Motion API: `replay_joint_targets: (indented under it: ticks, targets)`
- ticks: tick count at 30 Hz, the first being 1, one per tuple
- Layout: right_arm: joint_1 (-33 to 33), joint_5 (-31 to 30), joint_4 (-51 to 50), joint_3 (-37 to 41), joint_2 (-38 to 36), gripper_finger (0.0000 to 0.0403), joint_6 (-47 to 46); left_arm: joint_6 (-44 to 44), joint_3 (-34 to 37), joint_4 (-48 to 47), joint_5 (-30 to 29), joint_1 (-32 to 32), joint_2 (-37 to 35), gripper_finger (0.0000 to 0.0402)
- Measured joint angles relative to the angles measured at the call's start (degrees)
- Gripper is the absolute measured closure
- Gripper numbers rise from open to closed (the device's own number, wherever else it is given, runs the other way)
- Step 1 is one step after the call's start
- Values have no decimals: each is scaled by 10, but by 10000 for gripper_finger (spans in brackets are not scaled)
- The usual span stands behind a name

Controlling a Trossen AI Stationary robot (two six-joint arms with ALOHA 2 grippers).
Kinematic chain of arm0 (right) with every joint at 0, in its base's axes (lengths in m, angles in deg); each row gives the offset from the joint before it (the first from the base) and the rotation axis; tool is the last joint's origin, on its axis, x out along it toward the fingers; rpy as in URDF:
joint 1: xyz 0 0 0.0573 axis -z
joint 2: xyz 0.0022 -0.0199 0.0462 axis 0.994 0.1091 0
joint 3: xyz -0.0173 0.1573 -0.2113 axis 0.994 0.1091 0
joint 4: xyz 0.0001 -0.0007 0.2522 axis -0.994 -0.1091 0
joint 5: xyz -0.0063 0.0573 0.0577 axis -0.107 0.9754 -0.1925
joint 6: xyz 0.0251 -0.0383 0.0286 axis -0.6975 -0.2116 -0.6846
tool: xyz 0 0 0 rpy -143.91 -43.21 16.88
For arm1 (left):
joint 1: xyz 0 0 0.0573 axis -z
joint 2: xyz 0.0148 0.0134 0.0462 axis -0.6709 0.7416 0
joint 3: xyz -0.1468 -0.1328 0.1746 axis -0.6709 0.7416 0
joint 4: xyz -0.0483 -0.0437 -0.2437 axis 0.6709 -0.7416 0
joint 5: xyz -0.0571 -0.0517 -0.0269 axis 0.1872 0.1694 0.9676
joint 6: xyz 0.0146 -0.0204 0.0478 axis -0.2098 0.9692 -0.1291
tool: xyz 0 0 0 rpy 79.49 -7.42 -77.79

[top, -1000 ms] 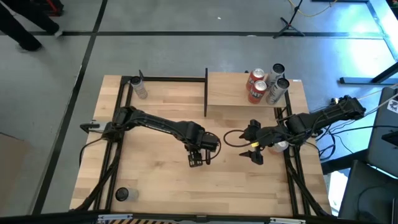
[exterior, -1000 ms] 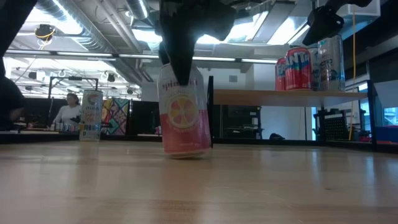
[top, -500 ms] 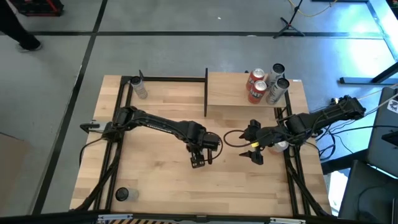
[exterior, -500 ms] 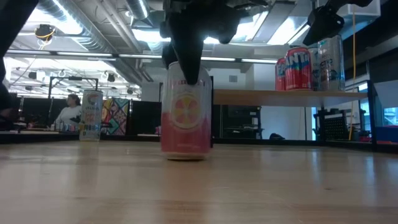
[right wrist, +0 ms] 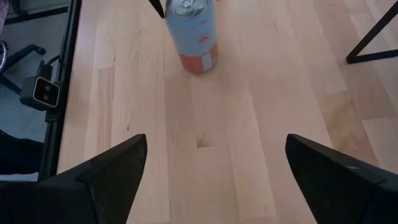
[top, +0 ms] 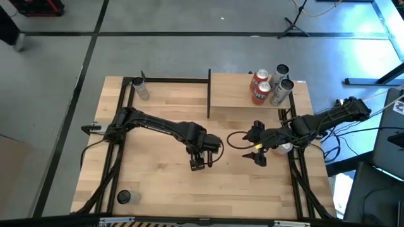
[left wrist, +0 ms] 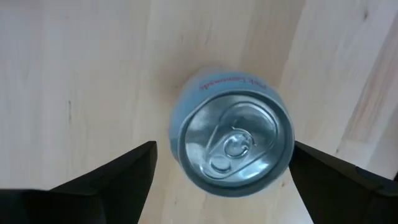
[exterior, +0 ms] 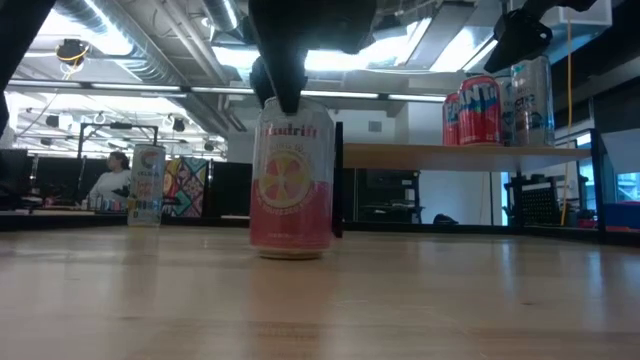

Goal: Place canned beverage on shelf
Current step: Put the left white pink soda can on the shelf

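A pink-and-white can (exterior: pixel 290 180) with a lemon picture stands upright on its base on the wooden table. In the left wrist view I see its silver top (left wrist: pixel 235 144). My left gripper (top: pixel 199 162) hovers right above it, open, one finger on each side of the can's top and apart from it. The shelf (top: pixel 233 94), a light-wood board on black posts, stands at the far right and also shows in the low view (exterior: pixel 420 152). My right gripper (top: pixel 257 151) is open and empty above the table, right of the can.
Two red cans (top: pixel 260 87) and two silver cans (top: pixel 281 85) stand on the shelf's right part. One can (top: pixel 140 88) stands at the table's far left corner and another (top: pixel 126 197) near the front left. A black post (top: pixel 209 94) borders the shelf's left side.
The pink can was tilted under my left gripper. It has come upright and now stands flat on the table. In the low view my left gripper's finger reaches less far down over the can than before.
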Motion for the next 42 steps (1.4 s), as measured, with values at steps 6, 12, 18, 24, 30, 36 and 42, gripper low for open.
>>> replay_joint_targets:
  ticks: [6,12,18,24,30,36,42]
  targets:
    - [0,-11,2,0,0,33,-11,0,-1,-3,0,-5,-8,57]
    - [0,-11,6,0,0,33,-12,12,-1,-9,2,-4,-67,57]
    - [0,-11,64,0,20,33,-11,20,-1,-9,-54,24,-135,56]
    - [4,-12,146,-2,83,33,7,9,7,-7,-102,69,-181,56]
    - [25,-11,200,-19,137,33,18,33,94,12,-140,106,-249,56]
    - [48,-5,203,-48,169,33,20,100,235,111,-141,130,-354,56]
    - [50,-6,207,-71,195,33,23,147,339,184,-159,148,-431,56]
